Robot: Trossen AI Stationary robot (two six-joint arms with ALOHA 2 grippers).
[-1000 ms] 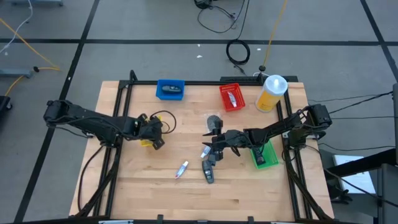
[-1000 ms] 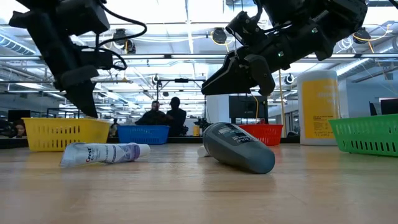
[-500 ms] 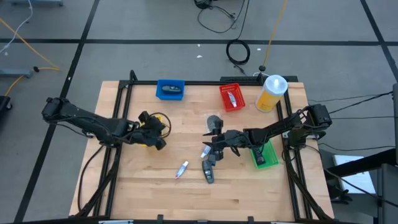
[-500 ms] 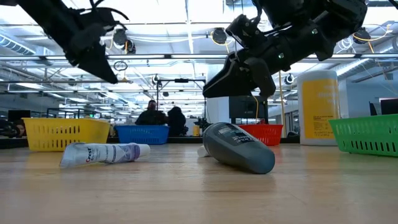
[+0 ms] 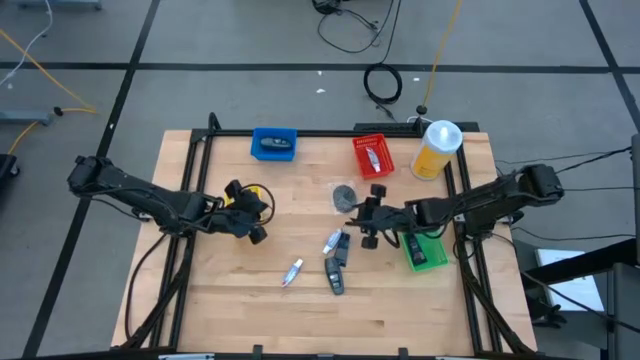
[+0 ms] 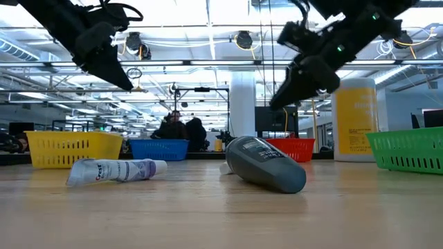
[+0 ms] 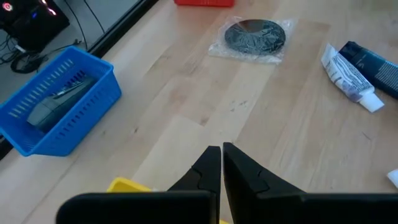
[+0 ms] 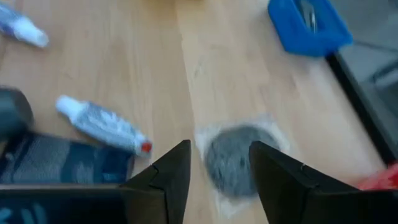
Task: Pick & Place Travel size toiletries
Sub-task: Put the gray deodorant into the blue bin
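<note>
The toiletries lie on the wooden table: a grey round disc in a clear wrapper (image 5: 345, 195), a dark packet with a small tube (image 5: 335, 243), a dark bottle (image 5: 335, 277) and a white tube (image 5: 292, 272). My right gripper (image 5: 362, 213) is open and empty, just right of the disc. In the right wrist view (image 8: 217, 168) the disc (image 8: 235, 158) lies ahead between its fingers. My left gripper (image 5: 255, 232) is shut and empty, raised beside the yellow bin (image 5: 252, 200). Its shut fingers show in the left wrist view (image 7: 221, 165).
A blue bin (image 5: 273, 143) holding an item and a red bin (image 5: 372, 155) stand at the far edge. A tall yellow canister (image 5: 437, 148) stands at the far right. A green bin (image 5: 425, 250) lies under my right arm. People sit in the room behind (image 6: 181, 126).
My left gripper has risen from the yellow bin and tipped, staying shut. My right gripper has gone from above the dark packet and bottle toward the table's far right, to the grey disc. The toiletries have stayed where they were.
</note>
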